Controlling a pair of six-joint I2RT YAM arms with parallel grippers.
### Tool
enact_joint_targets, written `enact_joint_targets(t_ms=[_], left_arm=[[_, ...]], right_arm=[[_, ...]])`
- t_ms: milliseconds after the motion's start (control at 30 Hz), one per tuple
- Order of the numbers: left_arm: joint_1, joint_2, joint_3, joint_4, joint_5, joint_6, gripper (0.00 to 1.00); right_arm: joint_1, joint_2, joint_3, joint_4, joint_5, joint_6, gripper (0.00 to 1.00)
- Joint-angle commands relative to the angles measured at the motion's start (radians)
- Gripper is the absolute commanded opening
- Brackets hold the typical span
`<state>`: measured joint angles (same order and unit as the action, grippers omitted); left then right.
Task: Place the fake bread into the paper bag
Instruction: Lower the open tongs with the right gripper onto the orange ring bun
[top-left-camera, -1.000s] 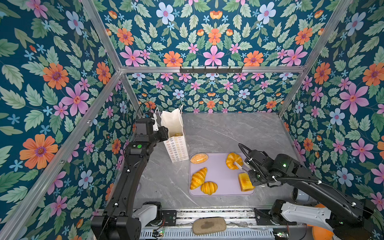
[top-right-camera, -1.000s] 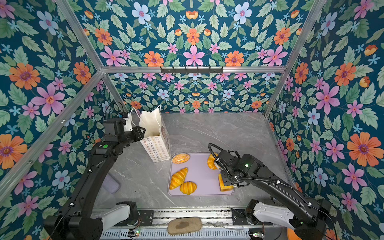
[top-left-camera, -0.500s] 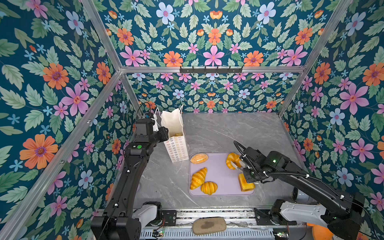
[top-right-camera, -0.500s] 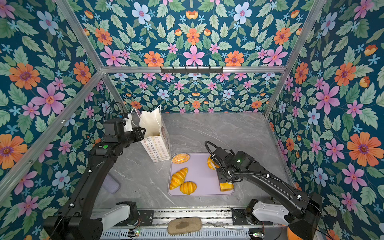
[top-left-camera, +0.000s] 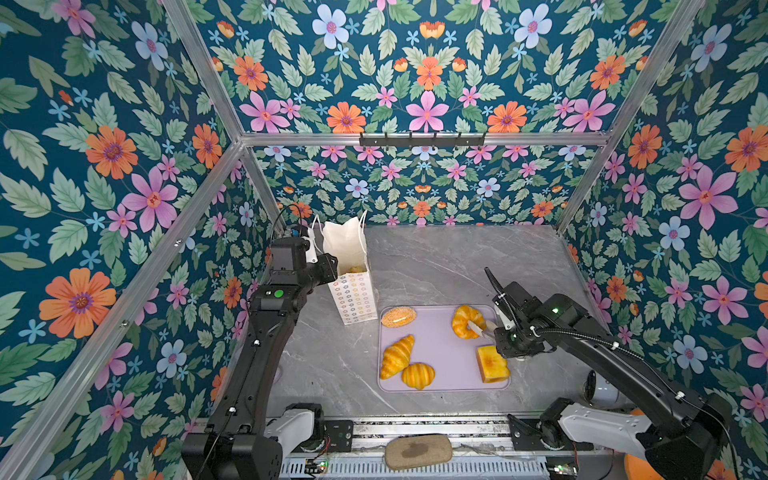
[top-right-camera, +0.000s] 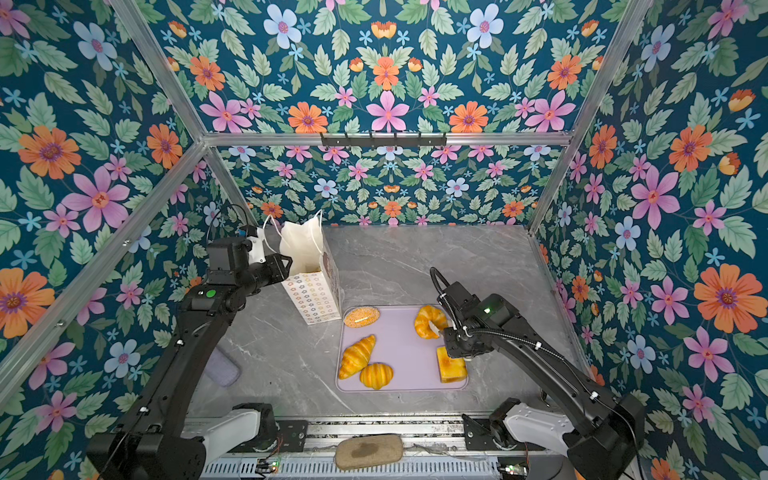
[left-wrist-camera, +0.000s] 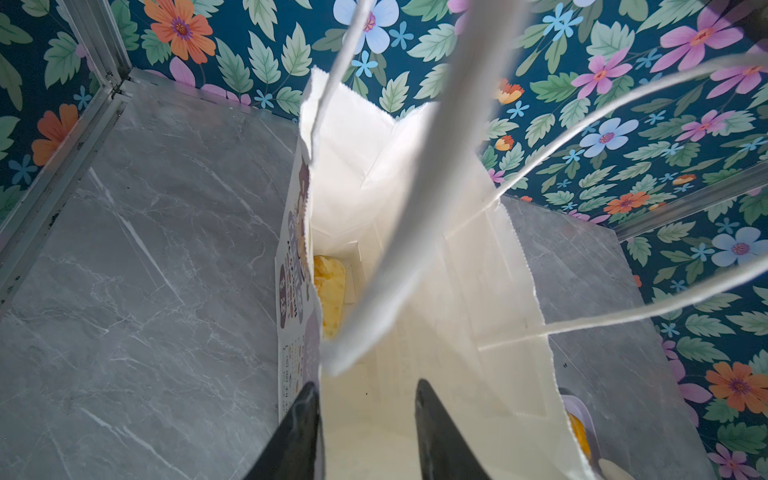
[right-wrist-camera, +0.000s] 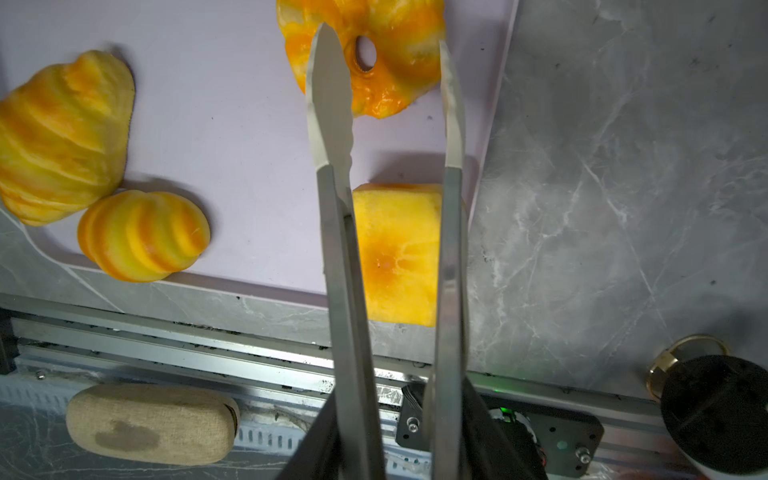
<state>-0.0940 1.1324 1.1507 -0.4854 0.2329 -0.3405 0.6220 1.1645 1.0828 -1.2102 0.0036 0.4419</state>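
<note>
The white flower-printed paper bag (top-left-camera: 353, 291) stands upright at the back left, with one golden piece of fake bread (left-wrist-camera: 329, 286) at its bottom. My left gripper (left-wrist-camera: 365, 384) is open at the bag's rim, one finger outside the side wall and one inside. On the lilac tray (top-left-camera: 440, 349) lie a ring bun (top-left-camera: 464, 320), a speckled oval bun (top-left-camera: 398, 316), a croissant (top-left-camera: 397, 356), a smaller croissant (top-left-camera: 418, 375) and a toast block (top-left-camera: 492, 364). My right gripper (right-wrist-camera: 388, 70) is open, its long metal tips over the ring bun (right-wrist-camera: 395, 87).
A grey-tan oval pad (top-left-camera: 417, 451) with a dark smudge lies on the front rail. A whitish cup with a black inside and a gold handle (right-wrist-camera: 715, 399) stands by the right arm's base. A flat purple-grey pad (top-right-camera: 222, 368) lies on the marble under the left arm.
My right gripper has moved from above the toast block toward the ring bun, and its jaws have stayed as open as before. The left arm and the bag have not moved.
</note>
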Motion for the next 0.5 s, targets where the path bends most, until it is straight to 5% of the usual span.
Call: enact_joint_targets(t_ms=[0, 467], left_arm=[[-0.001, -0.002, -0.001, 0.037, 0.008, 0.004, 0.40], [-0.001, -0.003, -0.008, 0.048, 0.023, 0.001, 0.40]], right_arm=[[-0.001, 0.015, -0.003, 0.011, -0.024, -0.013, 0.38], [-0.025, 0.065, 0.036, -0.004, 0.036, 0.004, 0.39]])
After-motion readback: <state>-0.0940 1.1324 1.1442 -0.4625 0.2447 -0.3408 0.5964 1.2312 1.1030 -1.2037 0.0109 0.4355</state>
